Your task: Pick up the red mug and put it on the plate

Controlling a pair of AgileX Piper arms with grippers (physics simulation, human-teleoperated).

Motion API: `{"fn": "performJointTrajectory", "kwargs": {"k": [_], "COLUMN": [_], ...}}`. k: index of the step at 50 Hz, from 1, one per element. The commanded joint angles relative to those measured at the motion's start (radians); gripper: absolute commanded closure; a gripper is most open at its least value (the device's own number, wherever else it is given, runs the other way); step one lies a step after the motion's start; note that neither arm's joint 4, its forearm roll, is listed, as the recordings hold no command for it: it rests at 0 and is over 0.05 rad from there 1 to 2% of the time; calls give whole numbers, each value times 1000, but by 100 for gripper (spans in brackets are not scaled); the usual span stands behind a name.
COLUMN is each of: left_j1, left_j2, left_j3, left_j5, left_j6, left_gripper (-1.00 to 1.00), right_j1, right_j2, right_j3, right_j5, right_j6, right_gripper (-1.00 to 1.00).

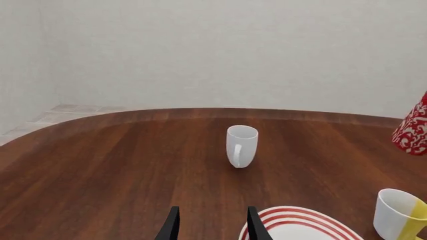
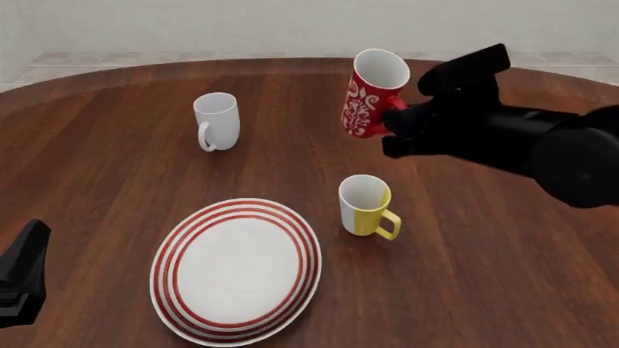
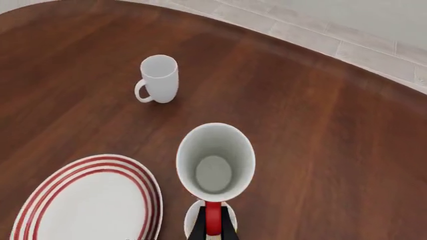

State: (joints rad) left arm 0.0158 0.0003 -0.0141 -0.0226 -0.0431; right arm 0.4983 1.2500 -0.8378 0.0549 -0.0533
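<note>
Dark wooden round table [image 2: 116, 109] against pale walls. Right tool [image 2: 392, 123] closed on the handle of the red mug [image 2: 367, 94], carried clear above the table, tilted, mouth facing up and toward the camera; white interior seen from the right wrist view [image 3: 215, 165]. Plate [image 2: 235, 268] flat on the near left part of the table, well apart from the raised mug. Yellow-and-white mug [image 2: 366, 206] upright just right of the plate. Plain white mug [image 2: 217, 121] upright farther back on the left. Left tool [image 1: 212, 225] low at the near left edge, fingers parted, holding nothing.
</note>
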Motion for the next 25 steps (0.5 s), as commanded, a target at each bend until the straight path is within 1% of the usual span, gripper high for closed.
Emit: {"fn": "performJointTrajectory", "kwargs": {"k": [1, 10, 12, 17, 25], "left_j1": [1, 0, 0, 1, -4], "left_j2": [0, 0, 0, 0, 0], "left_j3": [-3, -6, -5, -5, -3], "left_j5": [2, 6, 5, 5, 1], "left_j6": [0, 1, 1, 1, 3], "left_gripper": [-100, -100, -100, -100, -100], "right_j1": [90, 157, 160, 200, 242], "right_j2": [11, 41, 45, 59, 75], "right_j3": [-19, -23, -22, -23, -17], "right_j5": [2, -12, -14, -16, -26], "right_j6": [16, 19, 20, 25, 32], "right_gripper": [100, 100, 100, 100, 100]}}
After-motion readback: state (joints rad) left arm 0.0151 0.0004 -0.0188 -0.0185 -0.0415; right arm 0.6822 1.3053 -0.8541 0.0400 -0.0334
